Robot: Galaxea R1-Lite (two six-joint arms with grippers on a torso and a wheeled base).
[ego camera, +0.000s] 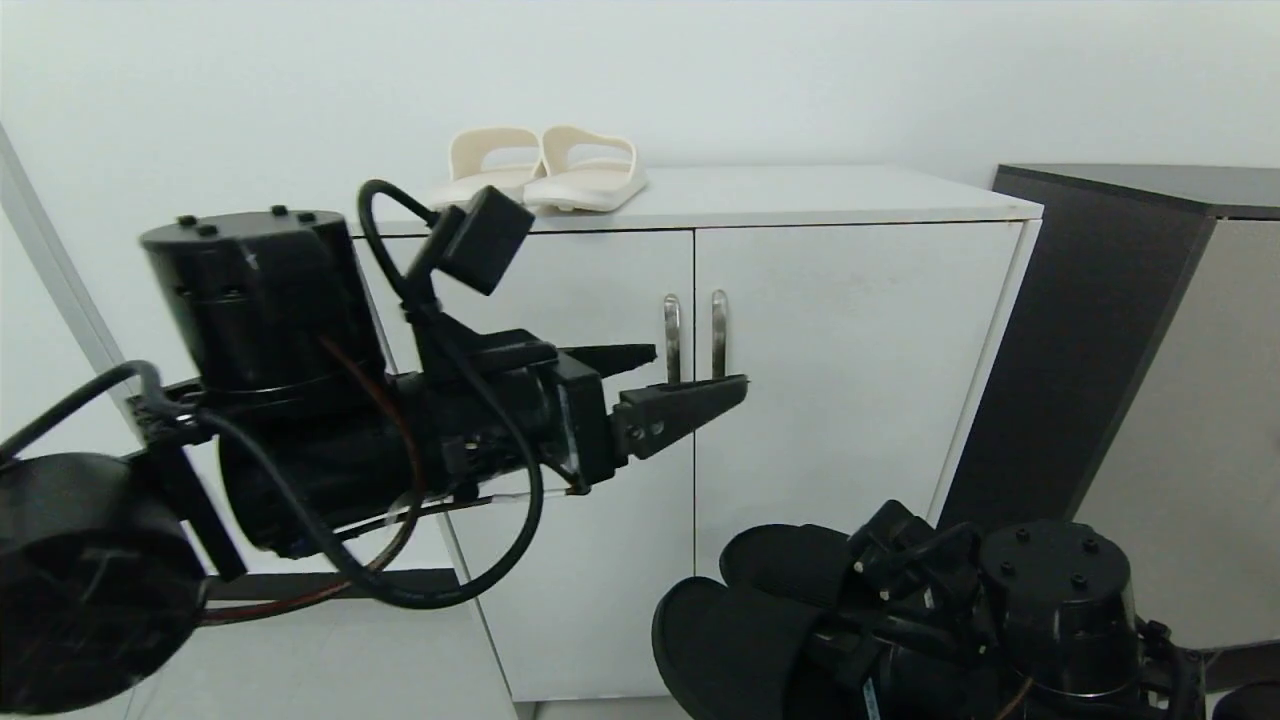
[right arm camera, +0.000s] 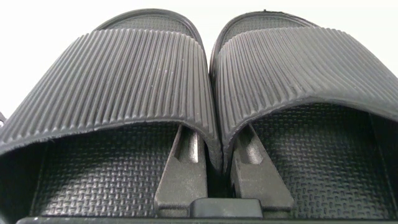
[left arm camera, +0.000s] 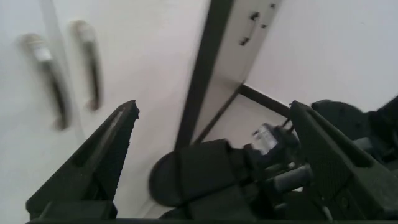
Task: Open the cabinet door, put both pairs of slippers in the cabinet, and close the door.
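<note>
Sitting at lower centre, the black slippers (ego camera: pixel 740 610) are clamped strap-to-strap in the right claw (right arm camera: pixel 217 168). Cream slippers (ego camera: pixel 545 168) rest upper centre atop the shut white cabinet (ego camera: pixel 850 400); the left claw (ego camera: pixel 700 366), released, hovers mid-frame by its handles (ego camera: pixel 718 335).

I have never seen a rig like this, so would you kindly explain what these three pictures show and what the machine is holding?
This is a two-armed robot, photographed by three of its own cameras. The wide picture comes from its head and looks at a white cabinet whose two doors are shut. A beige pair of slippers sits on the cabinet's top. The other two pictures come from a camera on each wrist. The left end effector, a two-fingered pincer, is open and empty, near the door handles. The right end effector, low in front, pinches a black pair of slippers together by their inner edges.
</note>
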